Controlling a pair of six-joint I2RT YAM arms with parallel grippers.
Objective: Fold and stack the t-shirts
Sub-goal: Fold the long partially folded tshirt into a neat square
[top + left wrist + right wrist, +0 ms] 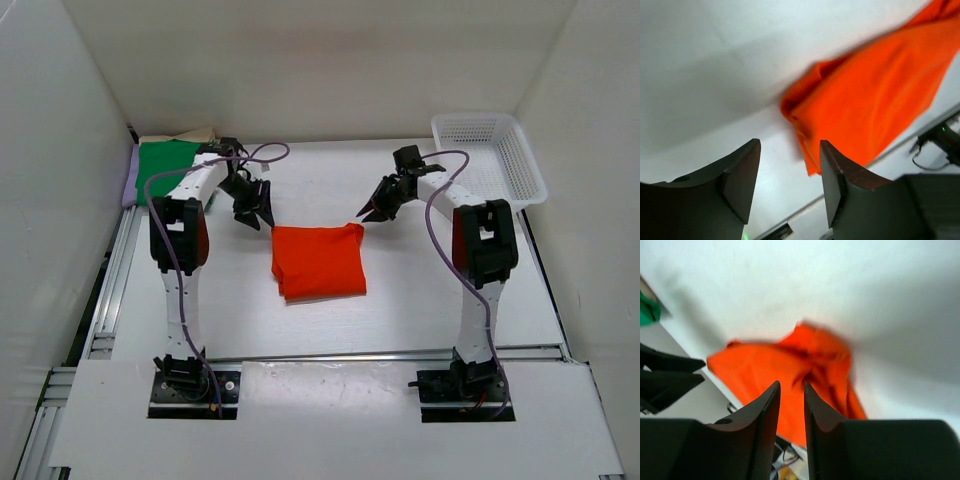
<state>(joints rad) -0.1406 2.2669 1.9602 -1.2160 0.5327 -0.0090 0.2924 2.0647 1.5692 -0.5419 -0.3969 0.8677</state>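
Observation:
An orange-red t-shirt (318,262) lies folded into a rough square in the middle of the table. My left gripper (255,215) hovers just off its far left corner, open with nothing between the fingers; the left wrist view shows the orange-red t-shirt (875,100) beyond the left gripper (790,145). My right gripper (372,212) hangs over the far right corner, its jaws a narrow gap apart and empty, and the orange-red t-shirt (780,370) shows behind the right gripper (791,385). A green t-shirt (165,165) tops a stack at the far left, with beige (190,134) and lilac (130,188) edges under it.
A white mesh basket (490,155) stands at the far right corner. White walls close in the table on three sides. The left arm's fingers (665,375) show at the left of the right wrist view.

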